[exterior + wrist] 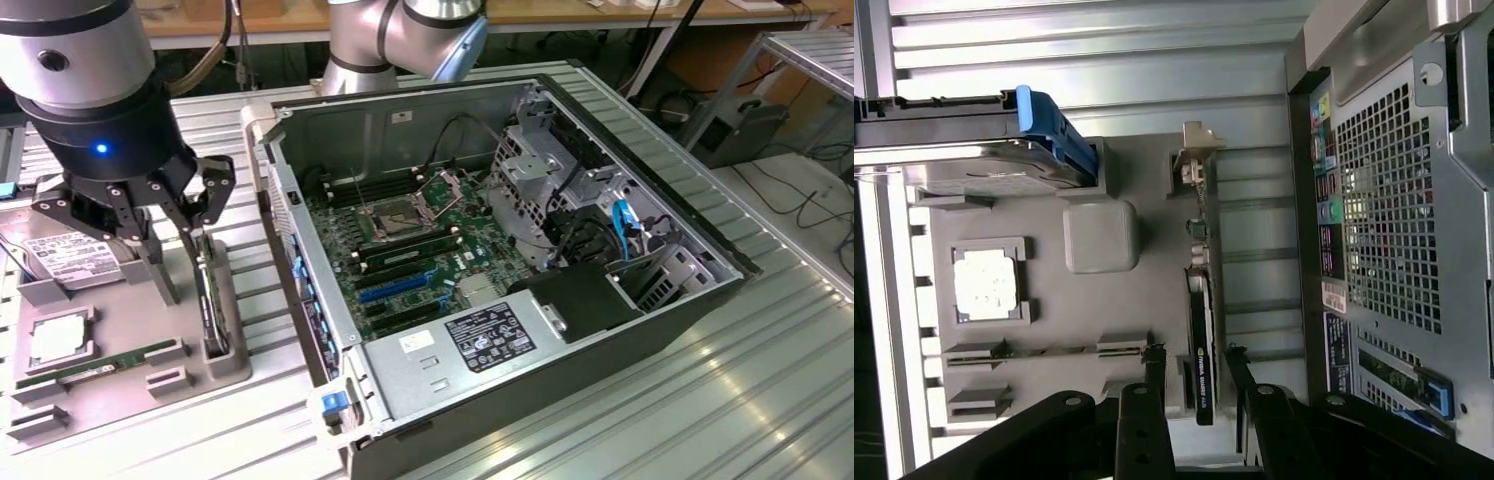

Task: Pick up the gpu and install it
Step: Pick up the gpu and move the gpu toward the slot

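The gpu (214, 312) is a thin black card standing on edge in a slot of the grey holder tray (140, 325), at the exterior view's left. In the wrist view the gpu (1201, 345) shows edge-on, with its silver bracket (1197, 168) at the far end. My gripper (180, 232) hangs just over the card's end, open. In the wrist view the gripper (1196, 385) straddles the card, one finger (1153, 385) on each side and a gap between each finger and the card. Nothing is held.
The tray also carries a hard drive (60, 255), a processor (60, 337), a green memory stick (104, 364) and a grey post (158, 275). The open computer case (694, 290) lies to the exterior view's right, its motherboard (414, 250) exposed. A slatted metal table (747, 400) is underneath.
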Robot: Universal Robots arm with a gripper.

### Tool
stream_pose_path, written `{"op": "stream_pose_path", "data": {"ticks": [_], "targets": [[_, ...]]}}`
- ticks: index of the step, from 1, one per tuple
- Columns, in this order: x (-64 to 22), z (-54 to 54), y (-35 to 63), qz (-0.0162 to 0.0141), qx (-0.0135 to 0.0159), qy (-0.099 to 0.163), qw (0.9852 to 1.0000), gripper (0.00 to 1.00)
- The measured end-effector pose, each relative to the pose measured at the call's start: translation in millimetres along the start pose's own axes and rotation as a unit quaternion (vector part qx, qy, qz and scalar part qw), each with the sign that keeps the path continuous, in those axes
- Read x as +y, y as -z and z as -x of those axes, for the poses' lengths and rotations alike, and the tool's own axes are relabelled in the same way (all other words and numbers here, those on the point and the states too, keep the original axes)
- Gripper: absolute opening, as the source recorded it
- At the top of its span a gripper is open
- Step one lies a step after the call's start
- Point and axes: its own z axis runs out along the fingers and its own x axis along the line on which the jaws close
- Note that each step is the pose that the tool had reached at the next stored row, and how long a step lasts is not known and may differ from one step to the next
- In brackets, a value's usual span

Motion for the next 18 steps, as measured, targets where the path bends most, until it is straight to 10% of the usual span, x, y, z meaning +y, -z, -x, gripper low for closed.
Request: {"op": "stream_pose_path", "data": {"ticks": [18], "targets": [[-0.6,9.3,-36.0,0.0000,0.0001,0.000,1.0000,0.36]]}}
